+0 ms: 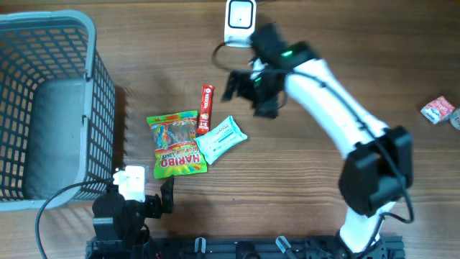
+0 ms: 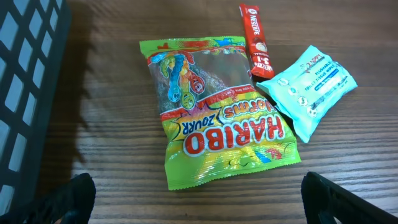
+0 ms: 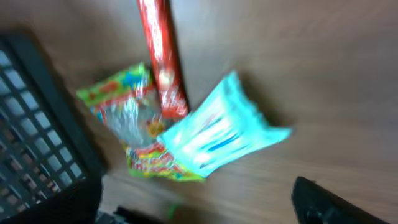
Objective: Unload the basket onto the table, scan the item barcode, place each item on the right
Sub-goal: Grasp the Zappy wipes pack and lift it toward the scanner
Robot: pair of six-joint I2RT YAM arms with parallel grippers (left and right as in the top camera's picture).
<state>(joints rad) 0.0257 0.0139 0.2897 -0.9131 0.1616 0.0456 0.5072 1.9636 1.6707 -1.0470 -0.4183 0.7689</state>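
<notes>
Three items lie together mid-table: a green Haribo bag (image 1: pixel 177 144) (image 2: pixel 217 112) (image 3: pixel 124 118), a red stick sachet (image 1: pixel 206 108) (image 2: pixel 256 40) (image 3: pixel 161 56) and a teal tissue pack (image 1: pixel 222 139) (image 2: pixel 314 87) (image 3: pixel 221 130). A white barcode scanner (image 1: pixel 239 21) stands at the table's far edge. My right gripper (image 1: pixel 250 90) (image 3: pixel 199 208) hovers open and empty, up and to the right of the items, just in front of the scanner. Near the front edge my left gripper (image 1: pixel 157 201) (image 2: pixel 202 208) is open and empty, just short of the Haribo bag.
A large grey plastic basket (image 1: pixel 50 101) fills the left side, its dark wall showing in both wrist views (image 2: pixel 25 93) (image 3: pixel 37 143). A small pink packet (image 1: pixel 438 109) lies at the far right edge. The right wrist view is blurred.
</notes>
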